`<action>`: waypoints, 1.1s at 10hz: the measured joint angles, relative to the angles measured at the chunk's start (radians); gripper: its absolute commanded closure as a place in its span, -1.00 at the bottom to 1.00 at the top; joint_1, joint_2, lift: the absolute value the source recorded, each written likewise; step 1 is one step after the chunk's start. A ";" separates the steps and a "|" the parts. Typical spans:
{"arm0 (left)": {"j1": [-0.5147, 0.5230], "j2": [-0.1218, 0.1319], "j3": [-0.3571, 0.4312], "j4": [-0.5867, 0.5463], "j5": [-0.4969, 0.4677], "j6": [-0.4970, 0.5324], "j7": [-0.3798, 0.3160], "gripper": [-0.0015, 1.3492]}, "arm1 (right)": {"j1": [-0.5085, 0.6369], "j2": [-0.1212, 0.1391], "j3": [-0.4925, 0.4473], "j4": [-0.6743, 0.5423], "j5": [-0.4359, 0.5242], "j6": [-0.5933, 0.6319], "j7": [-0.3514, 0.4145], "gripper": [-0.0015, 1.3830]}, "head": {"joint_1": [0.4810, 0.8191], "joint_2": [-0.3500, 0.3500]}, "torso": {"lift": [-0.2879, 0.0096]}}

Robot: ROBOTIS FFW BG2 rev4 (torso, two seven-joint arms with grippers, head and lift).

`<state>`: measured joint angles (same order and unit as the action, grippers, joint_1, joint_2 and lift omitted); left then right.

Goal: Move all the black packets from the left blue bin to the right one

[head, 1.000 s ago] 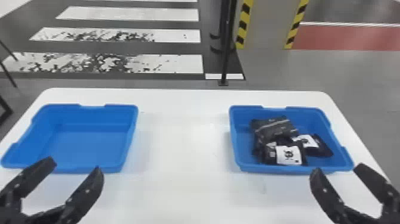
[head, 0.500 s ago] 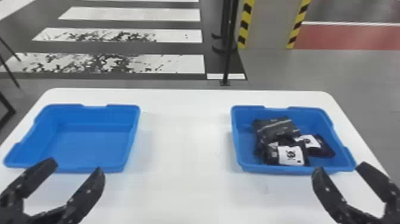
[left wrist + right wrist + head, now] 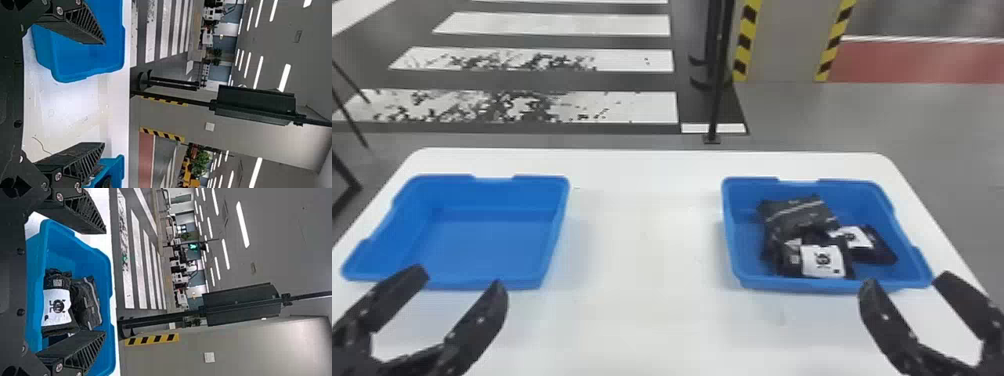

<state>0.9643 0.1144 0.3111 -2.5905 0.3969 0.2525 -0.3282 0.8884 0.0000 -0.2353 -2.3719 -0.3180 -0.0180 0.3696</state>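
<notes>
While the black packets (image 3: 824, 262) sit piled in R bin (image 3: 743, 240), same as prev frames, L gripper (image 3: 461, 279) is wide open near L bin (image 3: 492, 240), R gripper (image 3: 906, 281) likewise near R bin's front rim. Both bins on white table (image 3: 642, 250); blk post (image 3: 717, 100) beyond.

At the frame's edge the fingers (image 3: 80, 213) stand wide apart, one in front of the blue bin (image 3: 105, 266). Inside, a white-labelled packet (image 3: 56, 301) lies against another black packet (image 3: 90, 305); a third, perhaps, is half hidden.
</notes>
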 measured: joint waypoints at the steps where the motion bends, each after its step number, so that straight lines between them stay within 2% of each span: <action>1: 0.000 0.000 0.000 0.000 0.000 -0.001 0.000 -0.77 | 0.000 0.000 0.000 0.001 -0.002 -0.001 0.000 -0.82 | 0.27 -0.05 | -0.31; 11: 0.000 -0.002 0.001 0.000 0.002 -0.002 0.000 -0.77 | 0.000 0.000 0.000 0.005 -0.014 -0.012 0.000 -0.82 | 0.27 -0.06 | -0.31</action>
<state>0.9645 0.1119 0.3121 -2.5905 0.3988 0.2504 -0.3282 0.8884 0.0000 -0.2353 -2.3672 -0.3320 -0.0295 0.3697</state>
